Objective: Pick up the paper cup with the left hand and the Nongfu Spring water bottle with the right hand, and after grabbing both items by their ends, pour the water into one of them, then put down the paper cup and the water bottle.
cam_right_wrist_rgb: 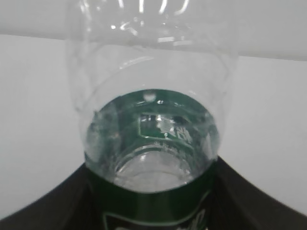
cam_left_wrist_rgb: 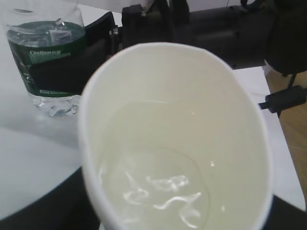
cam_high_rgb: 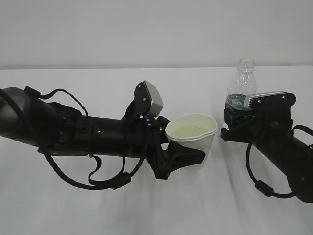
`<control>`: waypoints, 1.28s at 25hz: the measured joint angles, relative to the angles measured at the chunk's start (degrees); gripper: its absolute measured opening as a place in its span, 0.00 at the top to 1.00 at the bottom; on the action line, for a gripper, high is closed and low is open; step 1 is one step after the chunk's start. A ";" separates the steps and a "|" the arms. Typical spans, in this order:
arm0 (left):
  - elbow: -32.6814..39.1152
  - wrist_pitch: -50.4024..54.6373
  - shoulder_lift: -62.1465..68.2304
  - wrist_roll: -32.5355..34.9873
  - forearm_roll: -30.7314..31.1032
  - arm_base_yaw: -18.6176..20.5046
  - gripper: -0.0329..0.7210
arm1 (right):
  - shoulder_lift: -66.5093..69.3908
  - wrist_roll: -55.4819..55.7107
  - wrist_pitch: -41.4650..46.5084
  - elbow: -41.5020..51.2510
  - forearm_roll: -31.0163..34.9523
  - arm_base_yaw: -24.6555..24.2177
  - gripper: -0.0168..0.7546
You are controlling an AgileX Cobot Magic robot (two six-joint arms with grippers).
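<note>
The cream-white paper cup [cam_high_rgb: 191, 132] is held a little above mid-table with pale water in it. My left gripper [cam_high_rgb: 183, 155] is shut on its lower part from the left. In the left wrist view the paper cup [cam_left_wrist_rgb: 177, 120] fills the frame, rippling water at its bottom, dark fingers [cam_left_wrist_rgb: 38, 211] at the lower left and lower right. The Nongfu Spring water bottle [cam_high_rgb: 241, 85] is upright and uncapped on the right, and my right gripper [cam_high_rgb: 235, 120] is shut on its green label band. The right wrist view looks through the bottle [cam_right_wrist_rgb: 153, 96], with black fingers [cam_right_wrist_rgb: 43, 211] on both sides.
A white table [cam_high_rgb: 146, 205] runs to a pale wall [cam_high_rgb: 146, 29]. In the left wrist view the bottle [cam_left_wrist_rgb: 48, 62] is to the cup's upper left, its base just above the table, with the right arm [cam_left_wrist_rgb: 216, 33] behind. A wooden floor [cam_left_wrist_rgb: 295, 139] shows past the table's right edge.
</note>
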 joint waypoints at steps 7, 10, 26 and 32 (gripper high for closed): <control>0.00 0.00 0.00 0.00 0.00 0.00 0.36 | 3.26 2.66 0.00 -2.86 1.06 0.00 0.43; 0.00 0.00 0.00 0.00 0.00 0.00 0.36 | 3.38 2.80 0.00 -3.51 1.40 0.00 0.43; 0.00 0.00 0.00 0.00 0.11 0.00 0.36 | 6.86 5.51 -1.10 -5.47 1.65 0.00 0.42; 0.00 0.00 0.00 0.00 0.11 0.00 0.36 | 6.86 6.13 -1.10 -5.47 1.65 0.00 0.21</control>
